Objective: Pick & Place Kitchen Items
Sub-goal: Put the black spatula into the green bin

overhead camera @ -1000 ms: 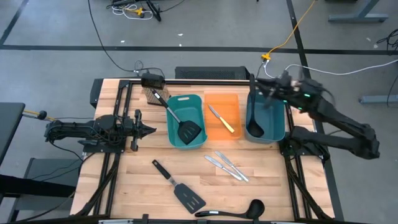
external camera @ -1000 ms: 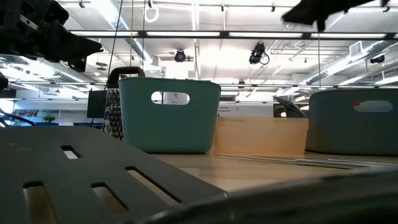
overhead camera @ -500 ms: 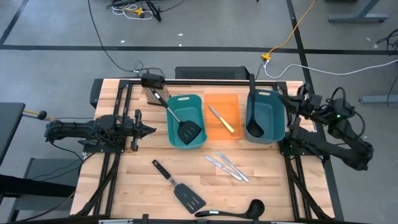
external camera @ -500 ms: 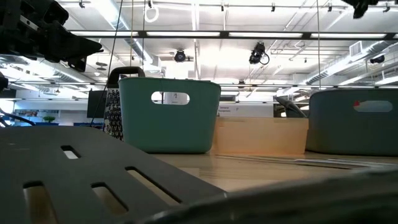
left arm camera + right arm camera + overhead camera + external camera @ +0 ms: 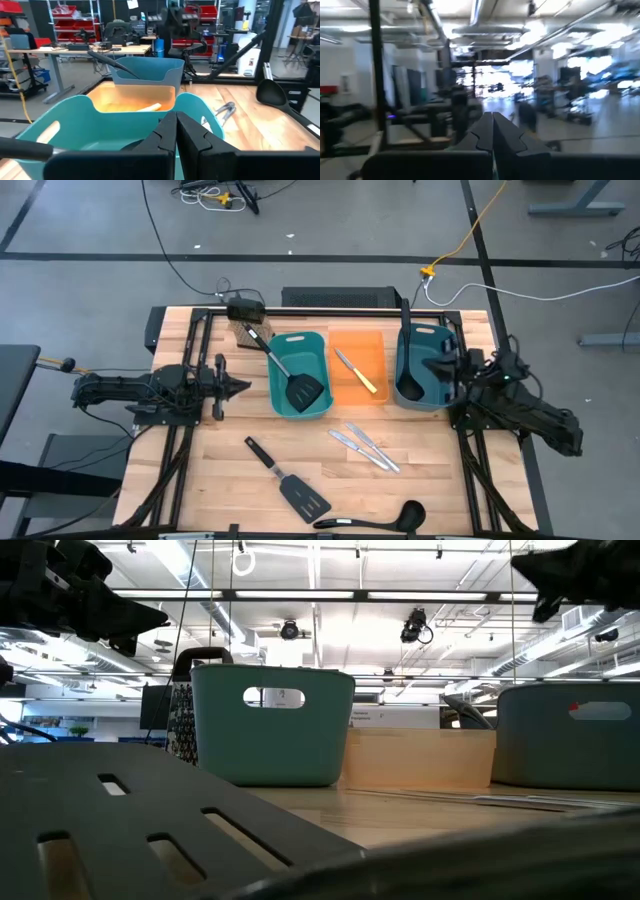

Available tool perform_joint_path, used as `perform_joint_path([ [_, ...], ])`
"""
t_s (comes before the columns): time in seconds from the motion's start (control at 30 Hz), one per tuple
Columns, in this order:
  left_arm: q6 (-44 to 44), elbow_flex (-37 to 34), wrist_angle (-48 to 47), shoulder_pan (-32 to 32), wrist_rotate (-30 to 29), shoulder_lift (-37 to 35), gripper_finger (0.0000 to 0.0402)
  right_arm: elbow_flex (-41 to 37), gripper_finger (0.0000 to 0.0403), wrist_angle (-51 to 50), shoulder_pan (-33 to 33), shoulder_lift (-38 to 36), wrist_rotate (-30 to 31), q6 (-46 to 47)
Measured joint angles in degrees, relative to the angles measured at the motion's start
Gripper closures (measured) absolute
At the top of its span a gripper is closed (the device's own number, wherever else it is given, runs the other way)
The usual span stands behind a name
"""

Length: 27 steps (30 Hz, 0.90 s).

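My left gripper (image 5: 243, 388) is shut and empty at the table's left, pointing at the teal bin (image 5: 300, 375); it also shows in the left wrist view (image 5: 176, 125). A black slotted spatula (image 5: 295, 380) lies in that bin. A yellow-handled knife (image 5: 356, 370) lies in the orange bin (image 5: 358, 370). A black ladle (image 5: 406, 355) stands in the darker teal bin (image 5: 426, 368), its handle leaning on the far rim. My right gripper (image 5: 431, 366) is shut and empty above that bin's right side. Two silver knives (image 5: 365, 446), a second spatula (image 5: 288, 480) and a second ladle (image 5: 375, 520) lie on the table.
A dark grater-like object (image 5: 245, 330) stands at the far left behind the teal bin. The three bins stand in a row across the table's far half. Bare wood (image 5: 440, 470) lies to the right of the knives, toward the near right corner.
My right gripper has drawn away from the ladle handle's top at the darker bin's far end, swung toward the table's right edge, then come down and toward the near edge beside the bin. The ladle has stayed in the bin.
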Motion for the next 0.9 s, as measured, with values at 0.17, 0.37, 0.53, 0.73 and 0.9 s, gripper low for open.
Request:
perform_joint_path([
  [0.17,0.2,0.0,0.1,0.0,-1.0,0.0,0.0392,-3.2,0.0397,2.8,0.1,0.0,-5.2,2.7],
  [0.37,1.2,0.0,0.0,0.0,-1.2,0.0,0.0392,-3.5,0.0395,2.3,0.2,0.0,-1.4,-0.3],
  [0.53,0.1,0.0,1.7,0.0,-0.6,0.0,0.0392,-3.5,0.0388,0.0,0.2,0.0,4.5,-3.4],
  [0.73,3.4,0.8,6.3,-0.1,4.6,1.1,0.0392,-3.5,0.0391,-2.3,0.2,0.0,9.0,-5.2],
  [0.9,6.0,5.9,6.7,0.0,6.3,6.6,0.0392,-3.5,0.0391,-2.5,0.2,0.0,7.8,-5.9],
])
